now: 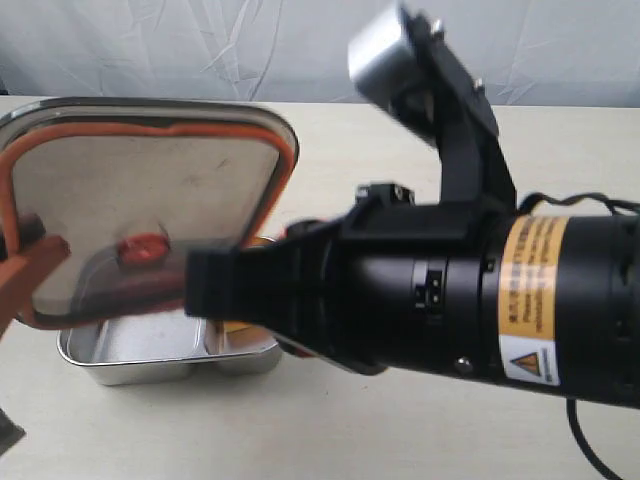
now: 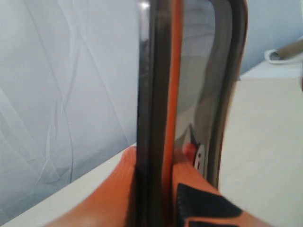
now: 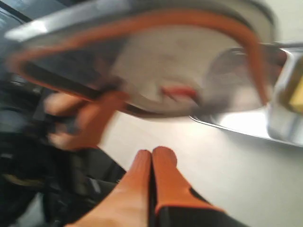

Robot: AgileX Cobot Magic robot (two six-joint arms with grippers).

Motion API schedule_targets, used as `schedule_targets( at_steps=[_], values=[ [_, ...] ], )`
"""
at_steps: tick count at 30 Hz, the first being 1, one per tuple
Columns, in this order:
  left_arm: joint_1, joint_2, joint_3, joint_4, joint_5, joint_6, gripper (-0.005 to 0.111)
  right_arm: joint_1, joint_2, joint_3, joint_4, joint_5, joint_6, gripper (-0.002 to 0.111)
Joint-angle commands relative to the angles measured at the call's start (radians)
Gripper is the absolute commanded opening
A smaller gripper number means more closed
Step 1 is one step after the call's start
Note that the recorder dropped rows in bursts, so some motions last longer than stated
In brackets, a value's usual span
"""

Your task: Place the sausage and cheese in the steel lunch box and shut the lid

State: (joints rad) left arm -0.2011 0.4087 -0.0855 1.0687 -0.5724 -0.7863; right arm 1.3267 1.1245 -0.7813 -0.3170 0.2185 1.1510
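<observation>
The left gripper (image 1: pixel 22 268) pinches the lid (image 1: pixel 150 190) by one edge and holds it tilted, orange rim showing, over the steel lunch box (image 1: pixel 130 352). The yellow cheese (image 3: pixel 296 97) lies in the compartment farther from that gripper. The right gripper (image 3: pixel 152 158), pads pressed together and empty, hangs beside the box's rim over bare table (image 3: pixel 227 175).

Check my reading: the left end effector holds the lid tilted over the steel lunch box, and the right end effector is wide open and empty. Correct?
One error: the right end effector is shut, not wide open; see the right wrist view. The left end effector does hold the lid tilted over the steel lunch box.
</observation>
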Motion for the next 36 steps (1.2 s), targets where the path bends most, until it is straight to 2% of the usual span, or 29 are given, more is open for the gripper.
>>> schedule_targets(
  at_steps=[1,6,9,13,19,25,28,32,36],
  values=[
    [-0.001,0.0,-0.026,-0.066,0.011,-0.023,0.0,0.0,0.001,0.009,-0.077,0.113,-0.015,-0.001],
    [-0.001,0.0,-0.028,-0.065,0.032,-0.021,0.0,0.0,-0.004,0.009,-0.142,0.121,-0.017,-0.001],
    [-0.001,0.0,-0.047,-0.016,0.039,-0.023,0.0,0.0,-0.016,0.008,-0.203,0.149,-0.057,-0.001],
    [-0.001,0.011,-0.096,0.148,0.02,-0.076,0.0,0.0,-0.026,0.008,-0.285,0.257,-0.079,-0.001],
    [-0.001,0.063,-0.18,0.463,0.029,-0.277,0.0,0.0,-0.026,0.008,-0.364,0.419,-0.079,-0.001],
    [-0.001,0.105,-0.228,0.676,0.117,-0.438,0.0,0.0,-0.026,-0.038,-0.455,0.588,0.008,-0.001],
    [-0.001,0.106,-0.242,0.676,0.171,-0.467,0.0,-0.004,-0.033,-0.045,-0.568,0.659,0.138,-0.001],
    [-0.001,0.106,-0.251,0.676,0.171,-0.439,0.0,-0.104,-0.045,-0.045,-0.51,0.54,0.135,-0.001],
    [-0.001,0.106,-0.251,0.676,0.169,-0.432,0.0,-0.248,-0.034,-0.045,-0.305,0.332,-0.042,-0.001]
  ],
)
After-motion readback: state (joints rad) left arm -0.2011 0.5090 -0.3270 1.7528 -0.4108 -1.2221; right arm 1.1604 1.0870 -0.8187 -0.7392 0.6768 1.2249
